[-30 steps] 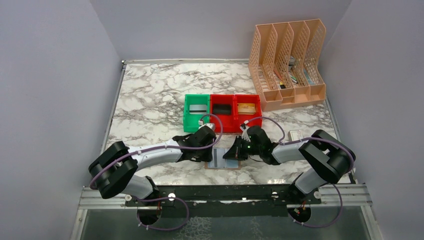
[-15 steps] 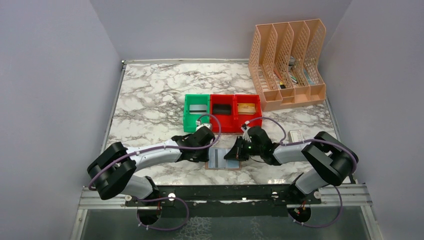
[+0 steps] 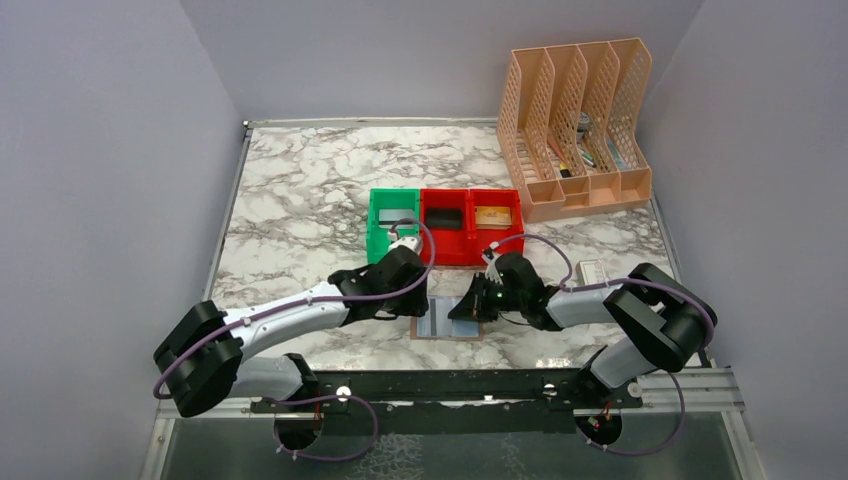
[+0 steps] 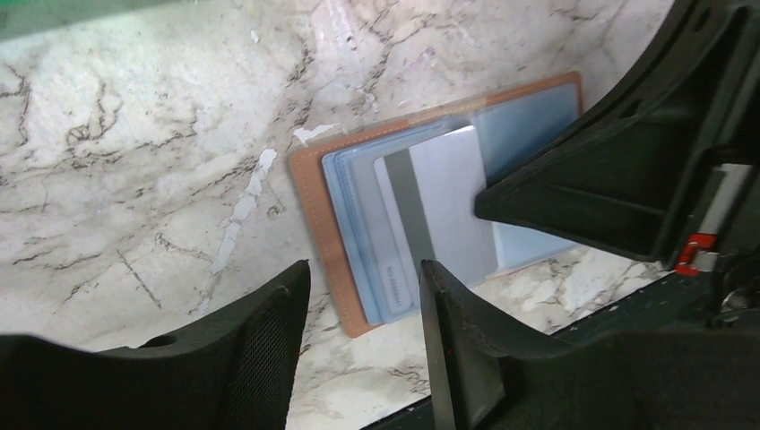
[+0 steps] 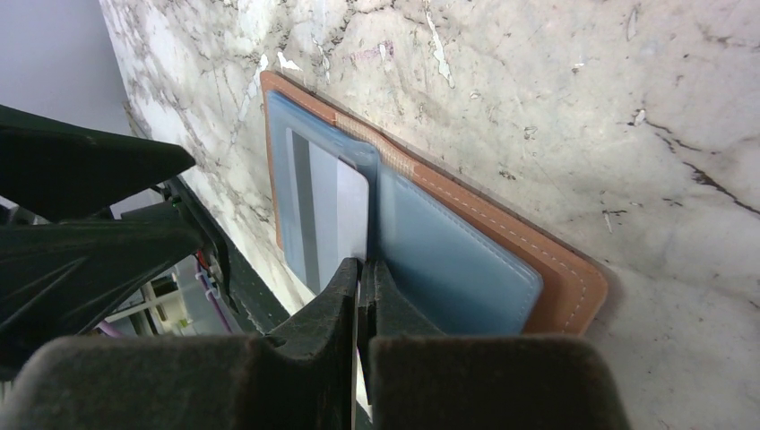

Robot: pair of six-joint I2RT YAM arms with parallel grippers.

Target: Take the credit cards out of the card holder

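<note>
The brown card holder [image 3: 447,322] lies open on the marble, its light blue lining up [image 4: 315,210] [image 5: 547,260]. A silver-grey credit card [image 4: 444,202] [image 5: 327,206] with a dark stripe sticks partly out of its left pocket toward the fold. My right gripper [image 3: 466,308] [image 5: 361,266] is shut, and its tips rest on the holder at the card's edge. My left gripper [image 3: 404,298] [image 4: 364,269] hangs open over the holder's near left corner with nothing between the fingers. More credit cards lie in the bins: a silver one [image 3: 396,214], a black one [image 3: 446,218] and a gold one [image 3: 490,214].
A green bin [image 3: 374,240] and two red bins [image 3: 468,245] stand in a row just behind the grippers. A peach file organizer [image 3: 580,130] fills the back right corner. A small white box [image 3: 590,270] lies by the right arm.
The left gripper has opened and risen a little over the card holder. The right gripper has stayed shut on the same spot.
</note>
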